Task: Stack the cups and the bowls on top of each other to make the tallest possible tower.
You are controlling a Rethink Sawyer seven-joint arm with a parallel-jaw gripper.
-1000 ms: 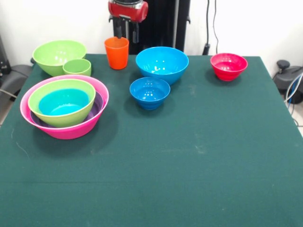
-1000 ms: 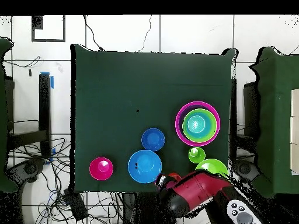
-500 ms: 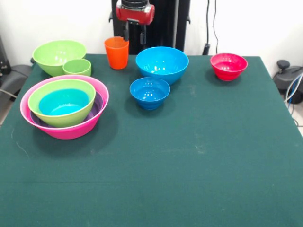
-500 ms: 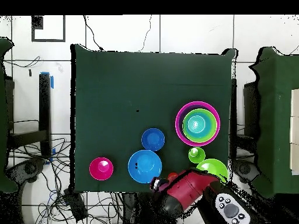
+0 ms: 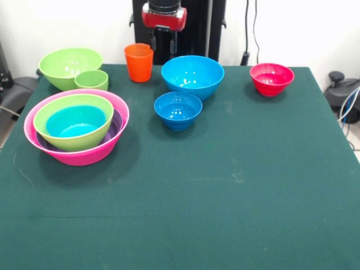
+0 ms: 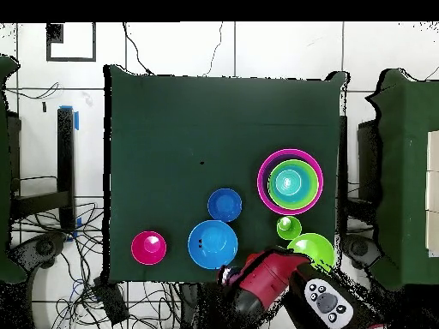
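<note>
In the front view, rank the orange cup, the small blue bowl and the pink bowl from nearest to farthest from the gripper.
Gripper hangs at the table's far edge.
1. Orange cup: just to its left in the picture, at the far edge.
2. Small blue bowl: below it in the picture, in front of the large blue bowl.
3. Pink bowl: far left, holding the nested stack.

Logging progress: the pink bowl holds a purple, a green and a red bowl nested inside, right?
Not quite. In the front view the pink bowl holds a purple, a green and a blue bowl. The red bowl stands alone.
</note>
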